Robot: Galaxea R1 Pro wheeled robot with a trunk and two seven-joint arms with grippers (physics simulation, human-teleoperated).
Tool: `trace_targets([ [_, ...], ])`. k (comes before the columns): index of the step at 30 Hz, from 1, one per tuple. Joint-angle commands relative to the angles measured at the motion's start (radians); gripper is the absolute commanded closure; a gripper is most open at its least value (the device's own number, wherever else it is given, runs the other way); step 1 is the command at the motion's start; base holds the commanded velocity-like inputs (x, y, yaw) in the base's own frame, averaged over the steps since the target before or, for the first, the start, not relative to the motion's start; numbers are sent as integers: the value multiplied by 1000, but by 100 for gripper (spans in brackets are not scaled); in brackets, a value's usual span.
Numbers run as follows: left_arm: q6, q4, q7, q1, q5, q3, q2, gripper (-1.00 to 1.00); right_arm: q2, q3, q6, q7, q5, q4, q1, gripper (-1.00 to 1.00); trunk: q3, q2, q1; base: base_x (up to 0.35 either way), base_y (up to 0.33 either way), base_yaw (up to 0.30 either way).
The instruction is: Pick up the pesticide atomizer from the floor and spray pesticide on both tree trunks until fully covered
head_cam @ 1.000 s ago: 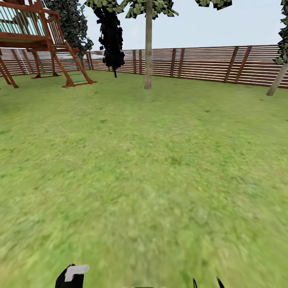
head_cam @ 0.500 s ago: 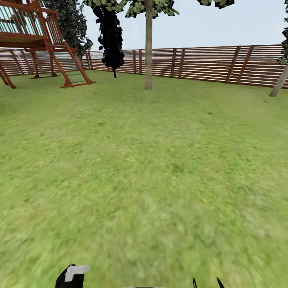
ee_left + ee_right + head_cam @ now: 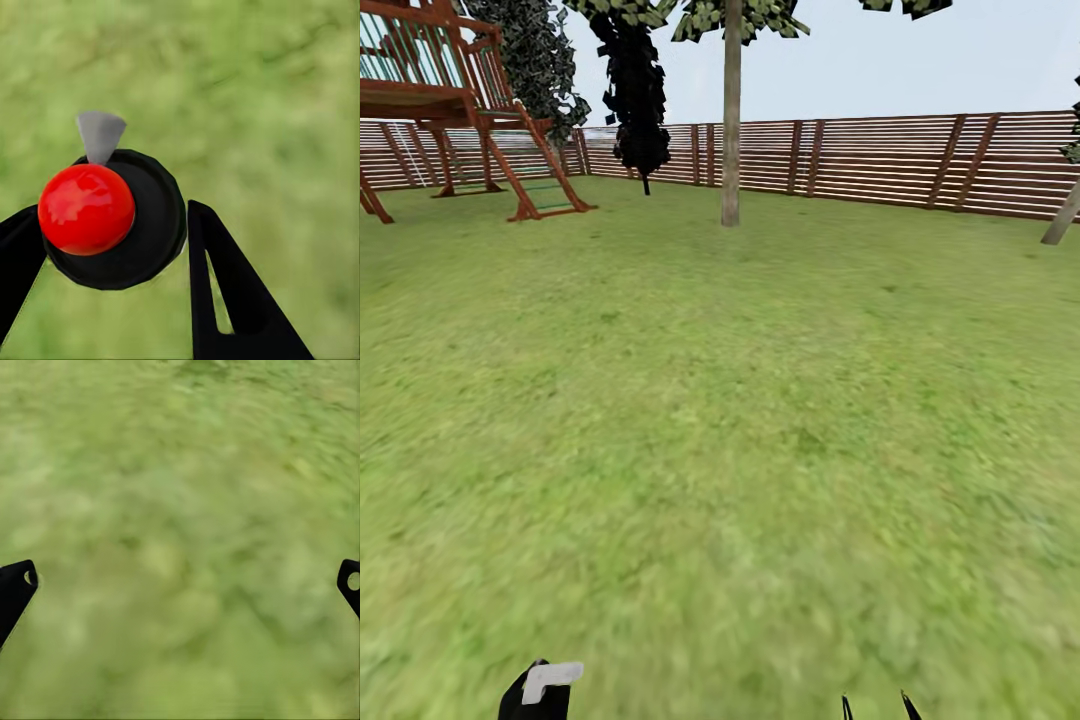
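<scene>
While the robot rolls across the garden, the head view has slid slightly since a second ago: the tree trunk [image 3: 731, 130] ahead sits a touch lower against the wooden fence [image 3: 880, 155], the play frame [image 3: 450, 100] has edged leftward, and a second leaning trunk [image 3: 1063, 215] has drifted toward the right edge, so the camera, not the things, has moved. I judge this a slow approach to the first tree, with spraying not yet begun. At the near edge of the lawn [image 3: 720, 420] the left hand [image 3: 540, 690] carries the pesticide atomizer [image 3: 550, 678]. From the left wrist, the left hand [image 3: 112, 247] is clenched on the atomizer, its red cap and grey nozzle over grass. From the right wrist, the right hand [image 3: 180, 585] is spread wide, holding nothing.
</scene>
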Motion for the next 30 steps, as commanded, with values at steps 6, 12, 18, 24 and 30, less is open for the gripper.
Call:
trace_targets([
  [6, 0, 0, 0, 0, 0, 0, 0, 100, 0, 0, 0, 0, 0, 0, 0, -100, 0, 0, 0, 341, 0, 0],
  [12, 0, 0, 0, 0, 0, 0, 0, 100, 0, 0, 0, 0, 0, 0, 0, -100, 0, 0, 0, 341, 0, 0],
  [18, 0, 0, 0, 0, 0, 0, 0, 100, 0, 0, 0, 0, 0, 0, 0, -100, 0, 0, 0, 341, 0, 0],
  [24, 0, 0, 0, 0, 0, 0, 0, 100, 0, 0, 0, 0, 0, 0, 0, -100, 0, 0, 0, 341, 0, 0],
  [30, 0, 0, 0, 0, 0, 0, 0, 100, 0, 0, 0, 0, 0, 0, 0, -100, 0, 0, 0, 341, 0, 0],
])
